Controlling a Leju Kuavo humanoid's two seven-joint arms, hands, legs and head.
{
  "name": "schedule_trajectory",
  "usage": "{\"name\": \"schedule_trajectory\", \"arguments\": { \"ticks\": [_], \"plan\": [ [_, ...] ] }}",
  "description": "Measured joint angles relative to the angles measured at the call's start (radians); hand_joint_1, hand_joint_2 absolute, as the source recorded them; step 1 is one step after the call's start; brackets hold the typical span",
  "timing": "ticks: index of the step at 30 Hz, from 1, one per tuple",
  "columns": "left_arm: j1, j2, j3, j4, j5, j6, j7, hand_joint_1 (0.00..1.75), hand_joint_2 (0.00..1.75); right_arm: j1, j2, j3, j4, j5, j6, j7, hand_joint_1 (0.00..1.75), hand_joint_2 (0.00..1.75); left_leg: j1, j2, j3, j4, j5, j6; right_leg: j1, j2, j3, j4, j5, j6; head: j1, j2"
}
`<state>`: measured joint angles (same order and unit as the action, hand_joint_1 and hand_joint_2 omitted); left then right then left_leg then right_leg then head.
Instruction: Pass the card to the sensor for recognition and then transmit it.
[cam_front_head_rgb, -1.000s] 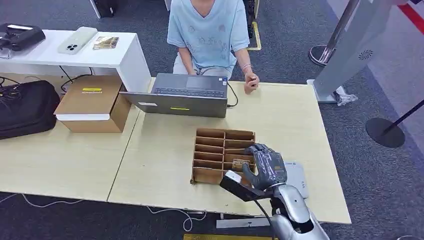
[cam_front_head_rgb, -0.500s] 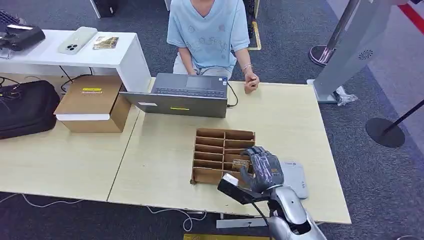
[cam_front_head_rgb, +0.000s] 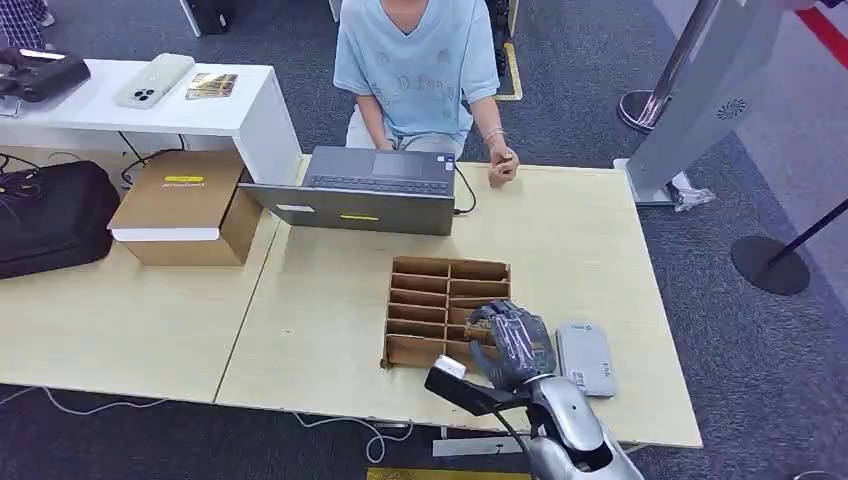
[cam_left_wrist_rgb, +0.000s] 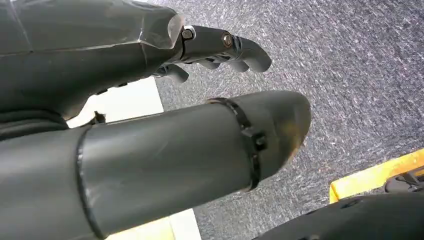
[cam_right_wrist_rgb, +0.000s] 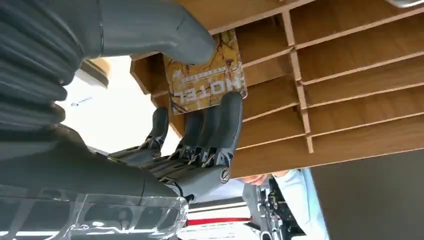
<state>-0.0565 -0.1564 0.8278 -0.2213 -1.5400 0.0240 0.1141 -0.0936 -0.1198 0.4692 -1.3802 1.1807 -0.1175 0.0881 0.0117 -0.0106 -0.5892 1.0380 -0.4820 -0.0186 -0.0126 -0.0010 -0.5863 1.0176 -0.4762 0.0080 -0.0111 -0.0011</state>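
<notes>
1. Card (cam_right_wrist_rgb: 205, 82) is not yet pinched in our right hand (cam_front_head_rgb: 515, 345): in the right wrist view the thumb and the fingers (cam_right_wrist_rgb: 220, 127) stand apart in front of it, so the hand is not clamped on it. We judge a flat pinch would suit a thin card, leaving one face free for reading.

2. It sits in a near right slot of the rack (cam_front_head_rgb: 430, 300), a brown divided tray on the table (cam_front_head_rgb: 330, 300).

3. Dividers keep cards standing on edge, which is probably why the hand comes at them from above instead of scraping along the tabletop.

4. Our sensor (cam_front_head_rgb: 585, 358), a flat grey pad, lies just beside the rack on its right, near the table's front edge. That closeness looks deliberate: we judge a short sideways carry would bring the card onto it.

5. Across the table a person (cam_front_head_rgb: 415, 70) sits behind a laptop (cam_front_head_rgb: 365, 190), one hand (cam_front_head_rgb: 500, 165) resting on the tabletop. We take this to be whoever receives the card after reading.

6. Our left hand (cam_left_wrist_rgb: 165, 115) hangs by the floor, fingers loosely apart and holding nothing, since one hand suffices.

7. We judge the task early: card not yet gripped, not yet read.
</notes>
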Motion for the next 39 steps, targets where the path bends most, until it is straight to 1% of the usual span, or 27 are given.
{"name": "schedule_trajectory", "arguments": {
  "ticks": [1, 2, 3, 7, 8, 10, 11, 13, 16, 18, 20, 23, 25, 27, 28, 30, 31, 33, 34, 35, 36, 39],
  "plan": [
    [0.000, 0.000, 0.000, 0.000, 0.000, 0.000, 0.000, 0.00, 0.00, -0.001, 0.000, 0.001, 0.002, 0.000, 0.001, 0.000, 1.03, 1.75, 0.000, 0.000, 0.000, 0.000, 0.000, 0.000, 0.000, 0.000, 0.000, 0.000, 0.000, 0.000, 0.000, 0.000],
    [0.000, 0.000, 0.000, 0.000, 0.000, 0.000, 0.000, 0.00, 0.00, -0.002, 0.001, 0.003, 0.003, 0.000, 0.001, 0.000, 1.10, 1.75, 0.000, 0.000, 0.000, 0.000, 0.000, 0.000, 0.000, 0.000, 0.000, 0.000, 0.000, 0.000, 0.000, 0.000],
    [0.000, 0.000, 0.000, 0.000, 0.000, 0.000, 0.001, 0.00, 0.00, -0.003, 0.001, 0.005, 0.005, 0.000, 0.002, 0.000, 1.24, 1.75, 0.000, 0.000, 0.000, 0.000, 0.000, 0.000, 0.000, 0.000, 0.000, 0.000, 0.000, 0.000, 0.000, 0.000],
    [0.000, 0.000, -0.002, 0.000, 0.000, 0.000, 0.000, 0.00, 0.00, -0.004, 0.001, 0.008, 0.009, 0.000, 0.003, 0.000, 1.38, 1.75, 0.000, 0.000, 0.000, 0.000, 0.000, 0.000, 0.000, 0.000, 0.000, 0.000, 0.000, 0.000, 0.000, 0.000],
    [0.000, 0.000, -0.002, 0.000, 0.000, 0.000, 0.000, 0.00, 0.00, -0.004, 0.001, 0.008, 0.010, 0.000, 0.002, 0.000, 1.34, 1.75, 0.000, 0.000, 0.000, 0.000, 0.000, 0.000, 0.000, 0.000, 0.000, 0.000, 0.000, 0.000, 0.000, 0.000],
    [0.000, 0.000, -0.002, 0.000, 0.000, 0.000, 0.000, 0.00, 0.00, -0.004, 0.001, 0.008, 0.011, 0.000, 0.002, 0.000, 1.38, 1.75, 0.000, 0.000, 0.000, 0.000, 0.000, 0.000, 0.000, 0.000, 0.000, 0.000, 0.000, 0.000, 0.000, 0.000],
    [0.000, 0.000, -0.003, 0.000, 0.000, 0.000, 0.000, 0.00, 0.00, -0.005, 0.001, 0.008, 0.011, 0.001, 0.002, 0.000, 1.43, 1.75, 0.000, 0.000, 0.000, 0.000, 0.000, 0.000, 0.000, 0.000, 0.000, 0.000, 0.000, 0.000, 0.000, 0.000],
    [0.000, 0.000, -0.005, 0.000, -0.001, 0.000, 0.000, 0.00, 0.00, -0.006, 0.001, 0.008, 0.012, 0.002, 0.002, 0.000, 1.41, 1.75, 0.000, 0.000, 0.000, 0.000, 0.000, 0.000, 0.000, 0.000, 0.000, 0.000, 0.000, 0.000, 0.000, 0.000],
    [0.000, 0.000, -0.006, 0.000, -0.001, -0.001, 0.000, 0.00, 0.00, -0.007, 0.001, 0.008, 0.013, 0.006, 0.002, 0.000, 1.48, 1.75, 0.000, 0.000, 0.000, 0.000, 0.000, 0.000, 0.000, 0.000, 0.000, 0.000, 0.000, 0.000, 0.000, 0.000],
    [0.000, 0.000, -0.006, 0.000, -0.001, -0.002, 0.000, 0.00, 0.00, -0.008, 0.001, 0.008, 0.016, 0.014, 0.002, 0.000, 1.45, 1.75, 0.000, 0.000, 0.000, 0.000, 0.000, 0.000, 0.000, 0.000, 0.000, 0.000, 0.000, 0.000, 0.000, 0.000],
    [0.000, 0.000, -0.006, 0.000, -0.001, -0.002, 0.001, 0.00, 0.00, -0.009, 0.001, 0.008, 0.017, 0.015, 0.002, 0.000, 1.50, 1.75, 0.000, 0.000, 0.000, 0.000, 0.000, 0.000, 0.000, 0.000, 0.000, 0.000, 0.000, 0.000, 0.000, 0.000],
    [0.000, 0.000, -0.006, 0.000, -0.001, -0.002, 0.001, 0.00, 0.00, -0.010, 0.001, 0.008, 0.018, 0.015, 0.000, -0.001, 1.52, 1.75, 0.000, 0.000, 0.000, 0.000, 0.000, 0.000, 0.000, 0.000, 0.000, 0.000, 0.000, 0.000, 0.000, 0.000],
    [0.000, 0.000, -0.006, 0.000, 0.000, -0.002, 0.001, 0.00, 0.00, -0.011, 0.001, 0.008, 0.019, 0.015, -0.001, -0.001, 1.59, 1.75, 0.000, 0.000, 0.000, 0.000, 0.000, 0.000, 0.000, 0.000, 0.000, 0.000, 0.000, 0.000, 0.000, 0.000],
    [0.000, 0.000, -0.006, 0.000, 0.000, -0.001, 0.001, 0.00, 0.00, -0.011, 0.001, 0.008, 0.021, 0.016, -0.001, -0.002, 1.59, 1.75, 0.000, 0.000, 0.000, 0.000, 0.000, 0.000, 0.000, 0.000, 0.000, 0.000, 0.000, 0.000, 0.000, 0.000],
    [0.000, 0.000, -0.006, 0.000, 0.000, 0.000, 0.001, 0.00, 0.00, -0.012, 0.001, 0.008, 0.022, 0.016, -0.002, -0.002, 1.64, 1.75, 0.000, 0.000, 0.000, 0.000, 0.000, 0.000, 0.000, 0.000, 0.000, 0.000, 0.000, 0.000, 0.000, 0.000],
    [0.000, 0.000, -0.006, 0.000, 0.000, 0.000, 0.002, 0.00, 0.00, -0.012, 0.001, 0.008, 0.022, 0.016, -0.004, -0.003, 1.64, 1.75, 0.000, 0.000, 0.000, 0.000, 0.000, 0.000, 0.000, 0.000, 0.000, 0.000, 0.000, 0.000, 0.000, 0.000],
    [0.000, 0.000, -0.006, 0.000, 0.000, 0.000, 0.002, 0.00, 0.00, -0.012, 0.001, 0.008, 0.022, 0.017, -0.005, -0.003, 1.71, 1.75, 0.000, 0.000, 0.000, 0.000, 0.000, 0.000, 0.000, 0.000, 0.000, 0.000, 0.000, 0.000, 0.000, 0.000],
    [0.000, 0.000, -0.006, 0.000, 0.000, 0.000, 0.005, 0.00, 0.00, -0.012, 0.001, 0.008, 0.022, 0.017, -0.007, -0.003, 1.69, 1.75, 0.000, 0.000, 0.000, 0.000, 0.000, 0.000, 0.000, 0.000, 0.000, 0.000, 0.000, 0.000, 0.000, 0.000],
    [0.000, 0.000, -0.006, 0.000, 0.000, 0.000, 0.006, 0.00, 0.00, -0.012, 0.001, 0.008, 0.022, 0.017, -0.008, -0.003, 1.71, 1.75, 0.000, 0.000, 0.000, 0.000, 0.000, 0.000, 0.000, 0.000, 0.000, 0.000, 0.000, 0.000, 0.000, 0.000],
    [0.000, 0.000, -0.006, 0.000, 0.000, 0.000, 0.006, 0.00, 0.00, -0.012, 0.001, 0.008, 0.022, 0.017, -0.009, -0.003, 1.69, 1.75, 0.000, 0.000, 0.000, 0.000, 0.000, 0.000, 0.000, 0.000, 0.000, 0.000, 0.000, 0.000, 0.000, 0.000],
    [0.000, 0.000, -0.006, 0.000, 0.000, 0.000, 0.006, 0.00, 0.00, -0.012, 0.001, 0.008, 0.022, 0.018, -0.010, -0.003, 1.73, 1.75, 0.000, 0.000, 0.000, 0.000, 0.000, 0.000, 0.000, 0.000, 0.000, 0.000, 0.000, 0.000, 0.000, 0.000],
    [0.000, 0.000, -0.006, 0.000, 0.000, 0.000, 0.008, 0.00, 0.00, -0.012, 0.001, 0.008, 0.022, 0.018, -0.012, -0.003, 1.71, 1.75, 0.000, 0.000, 0.000, 0.000, 0.000, 0.000, 0.000, 0.000, 0.000, 0.000, 0.000, 0.000, 0.000, 0.000]
  ]
}}
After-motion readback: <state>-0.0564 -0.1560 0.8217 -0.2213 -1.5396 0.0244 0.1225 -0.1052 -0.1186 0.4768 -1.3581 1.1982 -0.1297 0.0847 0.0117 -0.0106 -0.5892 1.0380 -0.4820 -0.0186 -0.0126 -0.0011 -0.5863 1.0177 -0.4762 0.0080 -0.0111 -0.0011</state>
